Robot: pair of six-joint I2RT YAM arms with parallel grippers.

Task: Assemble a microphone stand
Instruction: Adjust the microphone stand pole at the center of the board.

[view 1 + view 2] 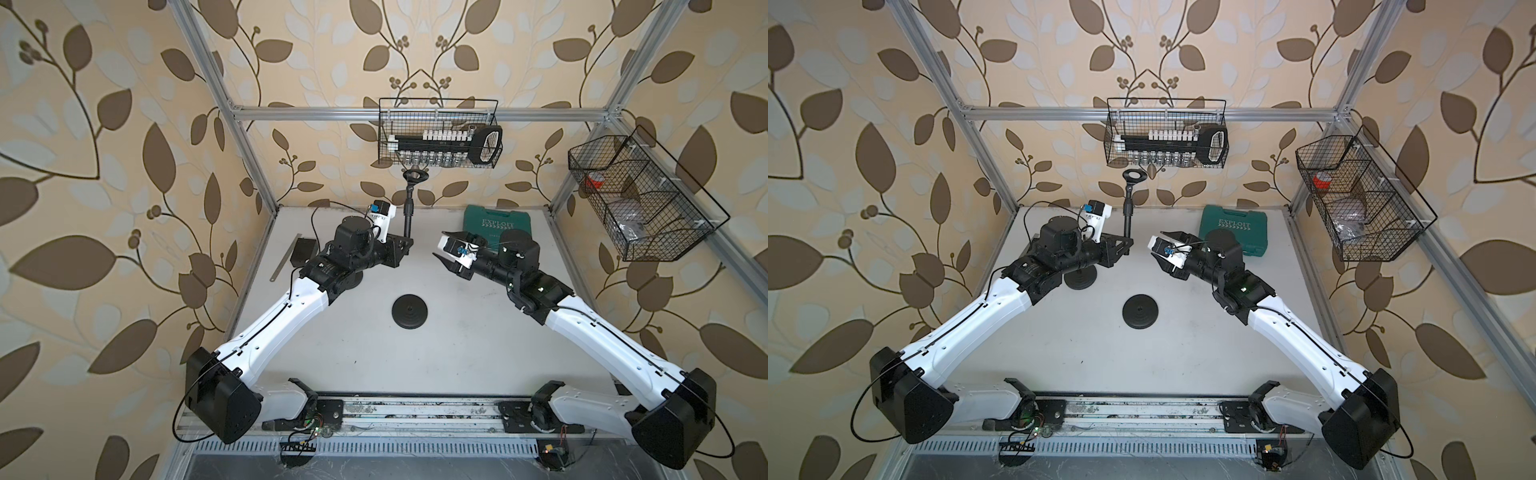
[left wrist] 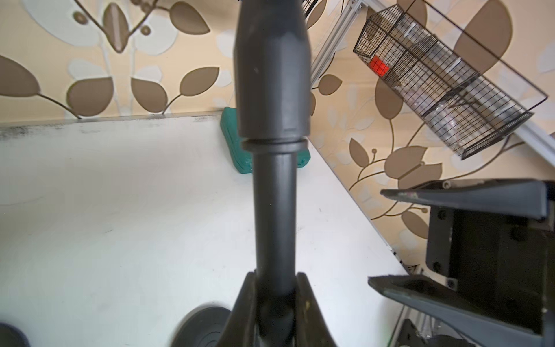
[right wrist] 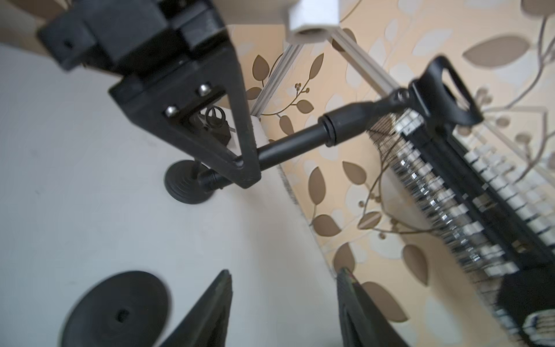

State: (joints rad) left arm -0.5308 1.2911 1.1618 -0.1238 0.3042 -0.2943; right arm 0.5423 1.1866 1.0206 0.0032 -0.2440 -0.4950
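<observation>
Evidently the left gripper [image 2: 276, 282] is clamped low on the pole [image 2: 274, 210], which looks rigid, smooth and top-heavy, so that low hold seems sound; the right gripper [image 3: 285, 272] gapes empty.

The white table [image 1: 457, 336] is carrying a round black disc [image 1: 409, 311] at its middle, a green plastic case [image 1: 498, 225] at its far edge.

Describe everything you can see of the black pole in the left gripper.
The pole is matte black: a slim shaft, a thicker collared sleeve above, and a ring-shaped mic clip on top. It stands roughly upright, clamped low by the left gripper, above a round base; whether it is seated is unclear.
</observation>
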